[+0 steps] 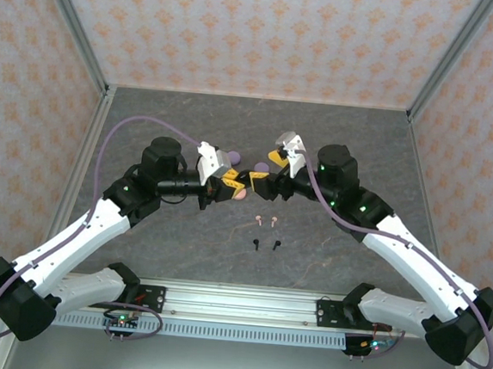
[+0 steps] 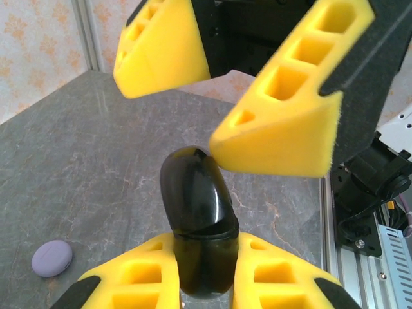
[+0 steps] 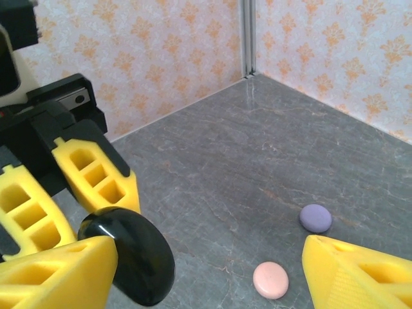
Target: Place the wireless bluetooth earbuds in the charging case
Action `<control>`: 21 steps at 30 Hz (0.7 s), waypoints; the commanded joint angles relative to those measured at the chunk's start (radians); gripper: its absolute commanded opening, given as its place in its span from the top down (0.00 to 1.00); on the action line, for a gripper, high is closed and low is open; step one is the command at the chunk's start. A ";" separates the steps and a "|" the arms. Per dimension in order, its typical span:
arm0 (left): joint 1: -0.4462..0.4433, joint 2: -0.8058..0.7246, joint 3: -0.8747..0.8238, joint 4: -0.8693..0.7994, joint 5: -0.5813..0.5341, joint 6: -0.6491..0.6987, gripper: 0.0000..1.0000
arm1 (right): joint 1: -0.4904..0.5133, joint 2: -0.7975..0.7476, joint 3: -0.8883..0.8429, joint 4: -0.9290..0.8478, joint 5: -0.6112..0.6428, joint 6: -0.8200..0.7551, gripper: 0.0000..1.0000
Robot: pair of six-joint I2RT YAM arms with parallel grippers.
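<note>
Gripping: left gripper (image 2: 206, 254) clamped on black case (image 2: 196, 206);
Right arm: right gripper (image 2: 206, 116) jaws apart near the case's free end;
Earbuds: pink earbuds (image 1: 266, 218), black earbuds (image 1: 266, 244) loose on case's near side;
Discs: lilac disc (image 3: 315, 218), pink disc (image 3: 270, 279) near case

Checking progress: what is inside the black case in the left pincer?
Nothing shows: the black case, gripped by the left pincer, hides its interior. Two black earbuds lie on the table.

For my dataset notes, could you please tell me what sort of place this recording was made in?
Probably a lab robot cell, not a home: wallpapered panels in aluminium framing box in a grey tabletop, with the left arm and right arm on a rail.
</note>
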 commanded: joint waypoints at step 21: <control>-0.025 -0.037 0.006 -0.047 -0.025 0.031 1.00 | -0.021 -0.032 0.091 -0.142 0.102 0.092 0.24</control>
